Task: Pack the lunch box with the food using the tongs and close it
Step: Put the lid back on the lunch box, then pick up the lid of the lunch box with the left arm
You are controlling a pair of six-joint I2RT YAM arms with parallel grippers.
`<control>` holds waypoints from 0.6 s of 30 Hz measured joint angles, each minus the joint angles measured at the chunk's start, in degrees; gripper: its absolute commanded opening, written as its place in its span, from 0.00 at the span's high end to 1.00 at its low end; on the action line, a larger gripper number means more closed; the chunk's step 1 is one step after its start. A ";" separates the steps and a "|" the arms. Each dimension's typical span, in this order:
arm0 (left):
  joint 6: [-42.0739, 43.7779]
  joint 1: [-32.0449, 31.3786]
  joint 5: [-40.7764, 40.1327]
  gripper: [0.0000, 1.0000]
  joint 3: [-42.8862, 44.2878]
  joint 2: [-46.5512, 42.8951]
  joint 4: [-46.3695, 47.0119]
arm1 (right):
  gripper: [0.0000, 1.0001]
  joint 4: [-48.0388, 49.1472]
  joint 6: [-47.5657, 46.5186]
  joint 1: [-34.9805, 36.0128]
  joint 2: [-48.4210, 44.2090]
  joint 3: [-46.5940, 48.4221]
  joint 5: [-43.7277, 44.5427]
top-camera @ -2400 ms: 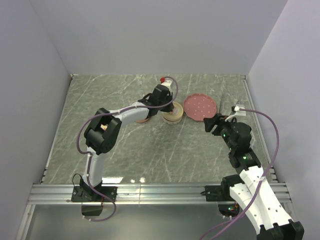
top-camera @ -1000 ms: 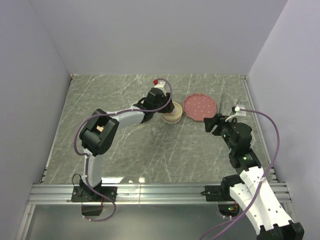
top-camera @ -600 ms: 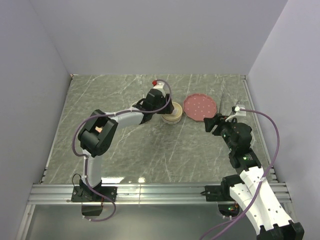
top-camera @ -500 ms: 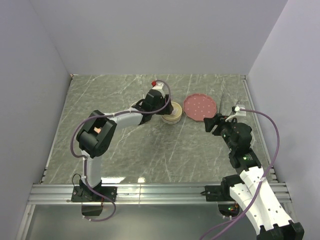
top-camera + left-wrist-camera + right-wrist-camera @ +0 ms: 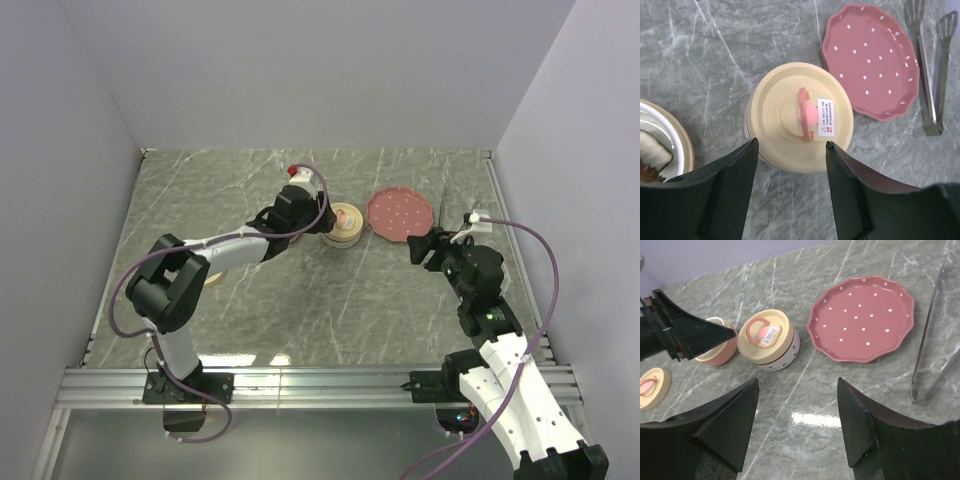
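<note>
tongs [image 5: 932, 122] lie flat on the table [image 5: 300, 310] just right of the pink plate [image 5: 870, 60], nothing touching them; joined end toward the right arm, flat tips farther off

Handling guess: thin metal, light, stiff but springy, slick and low to the surface, so hard to get under. Best hold looks like across both arms about mid-length, nearer the joined end than the tips, so a squeeze closes the tips. A grip on 1 arm only would let them swing

food: only 2 food pieces show, one white and one dark brown, inside the open bowl [image 5: 722, 351] at the left edge of the left wrist view. Probably soft and easy to crush, need a light pinch on their sides. Other pieces not in view

Containers:
- lidded tier [image 5: 785, 352] closed by a cream lid [image 5: 800, 117] with pink handle and sticker; contents hidden
- open bowl just beside it on its left, at least 2 pieces in it, most of it cropped or behind the left arm
- loose lid [image 5: 652, 387] flat on the table, apart from the bowl
- plate bare

left gripper [image 5: 790, 145] hovers over the lidded tier, fingers spread less than lid-wide, holding nothing. right gripper [image 5: 797, 382] parted, empty, near the plate and tongs, touching neither
</note>
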 measured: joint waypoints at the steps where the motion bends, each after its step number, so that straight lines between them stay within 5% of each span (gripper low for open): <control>1: -0.02 0.00 -0.17 0.38 -0.63 -0.68 0.39 | 0.29 0.00 0.00 0.00 0.00 0.00 0.02; 18: 2.01 0.00 -12.83 0.38 -28.96 -28.48 9.75 | 0.29 0.02 0.00 0.39 0.81 0.00 0.02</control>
